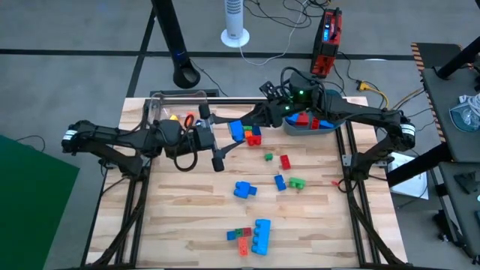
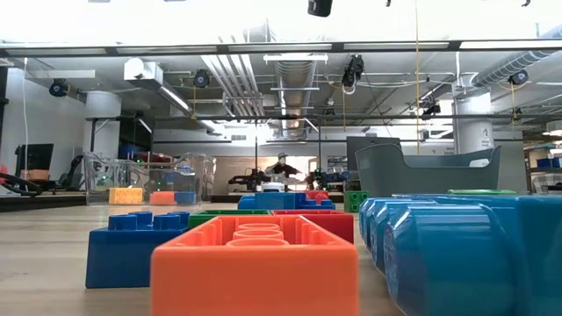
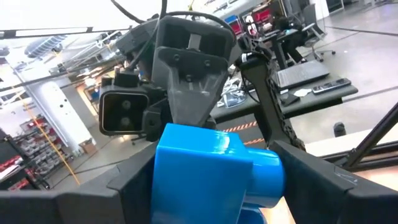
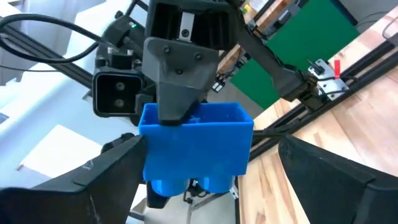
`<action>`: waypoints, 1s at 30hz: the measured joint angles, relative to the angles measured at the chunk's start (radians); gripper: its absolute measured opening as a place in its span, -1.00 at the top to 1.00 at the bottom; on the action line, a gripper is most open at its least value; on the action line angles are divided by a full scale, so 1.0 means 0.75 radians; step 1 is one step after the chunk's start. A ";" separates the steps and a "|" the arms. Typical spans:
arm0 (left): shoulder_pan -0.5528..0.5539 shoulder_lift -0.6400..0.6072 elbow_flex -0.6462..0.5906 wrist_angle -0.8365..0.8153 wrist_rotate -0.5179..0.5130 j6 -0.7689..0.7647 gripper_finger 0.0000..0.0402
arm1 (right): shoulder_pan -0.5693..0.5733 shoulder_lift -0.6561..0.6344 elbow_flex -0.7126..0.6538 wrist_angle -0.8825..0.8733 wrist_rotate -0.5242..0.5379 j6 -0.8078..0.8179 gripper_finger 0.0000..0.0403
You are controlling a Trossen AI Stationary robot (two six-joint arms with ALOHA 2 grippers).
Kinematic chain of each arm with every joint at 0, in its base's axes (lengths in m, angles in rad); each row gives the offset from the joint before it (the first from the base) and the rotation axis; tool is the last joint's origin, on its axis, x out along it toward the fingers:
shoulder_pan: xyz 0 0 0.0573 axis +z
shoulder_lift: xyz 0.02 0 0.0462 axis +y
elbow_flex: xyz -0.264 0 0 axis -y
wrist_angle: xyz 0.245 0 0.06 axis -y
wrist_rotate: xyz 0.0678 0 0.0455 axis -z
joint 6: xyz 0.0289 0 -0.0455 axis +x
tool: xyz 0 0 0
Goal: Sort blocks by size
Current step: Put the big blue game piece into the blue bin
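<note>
Both arms reach inward from the table's side edges and meet near the middle of its far edge, wrists facing each other. The left gripper [image 1: 229, 135] is clamped on and the right gripper [image 1: 241, 124] open around one big blue block [image 1: 237, 130] held above the table [image 1: 187, 225], long axis roughly along the line between them. Other blocks [image 1: 259, 187] lie scattered toward the near edge.

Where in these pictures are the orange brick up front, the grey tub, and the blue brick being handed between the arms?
Orange brick [image 2: 255, 254]: low view, its front face.
Grey tub [image 2: 421, 171]: low view, its side wall.
Blue brick [image 3: 205, 168]: left wrist view, its broad face.
</note>
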 joint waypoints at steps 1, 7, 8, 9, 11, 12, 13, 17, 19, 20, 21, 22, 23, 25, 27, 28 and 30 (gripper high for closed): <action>0.003 0.000 0.000 -0.001 0.005 0.000 -0.31 | 0.001 0.000 0.000 0.000 0.001 0.000 -0.77; 0.023 0.004 0.000 0.000 0.013 0.001 -0.31 | 0.021 0.000 0.000 0.001 0.007 -0.012 -0.77; 0.026 0.004 0.000 0.000 0.014 0.001 -0.31 | 0.022 0.000 0.000 0.001 0.007 -0.015 -0.77; 0.028 0.004 0.000 -0.001 0.014 0.001 -0.31 | 0.022 0.000 0.000 0.001 0.007 -0.015 -0.77; 0.031 0.004 0.000 -0.001 0.013 0.001 -0.31 | 0.022 0.000 0.000 0.001 0.007 -0.019 -0.77; 0.031 0.004 0.000 -0.002 0.012 0.001 -0.31 | 0.022 0.000 0.000 0.002 0.007 -0.022 -0.77; 0.032 0.005 0.000 -0.001 0.001 0.000 -0.31 | 0.023 0.000 0.000 0.004 0.001 -0.026 -0.77; 0.036 0.007 0.000 -0.001 -0.004 -0.001 -0.31 | 0.028 0.001 -0.001 0.000 -0.004 -0.041 -0.77; 0.039 0.007 0.000 0.006 -0.003 0.000 -0.31 | 0.028 0.001 -0.001 0.001 -0.004 -0.041 -0.77; 0.039 0.007 0.000 0.008 -0.003 -0.001 -0.31 | 0.027 0.001 -0.001 0.001 0.000 -0.041 -0.77; 0.040 0.007 0.000 0.007 -0.004 0.000 -0.31 | 0.027 0.001 -0.001 0.001 0.000 -0.039 -0.77; 0.040 0.007 0.000 0.008 -0.004 0.000 -0.31 | 0.027 0.001 -0.001 0.001 0.001 -0.039 -0.77; 0.042 0.007 0.000 0.007 0.000 0.000 -0.31 | 0.027 0.001 -0.001 0.001 0.004 -0.039 -0.77; 0.051 0.007 0.000 0.014 0.033 0.001 -0.31 | 0.027 0.005 -0.001 0.015 0.004 -0.038 -0.77; 0.059 0.006 0.002 0.025 0.058 0.001 -0.31 | 0.029 0.011 -0.001 0.053 0.007 -0.031 -0.77; 0.062 0.007 0.002 0.030 0.062 0.000 -0.31 | 0.031 0.017 -0.001 0.070 0.008 -0.026 -0.77; 0.066 0.012 0.002 0.039 0.067 0.001 -0.31 | 0.039 0.027 -0.001 0.099 0.009 -0.025 -0.77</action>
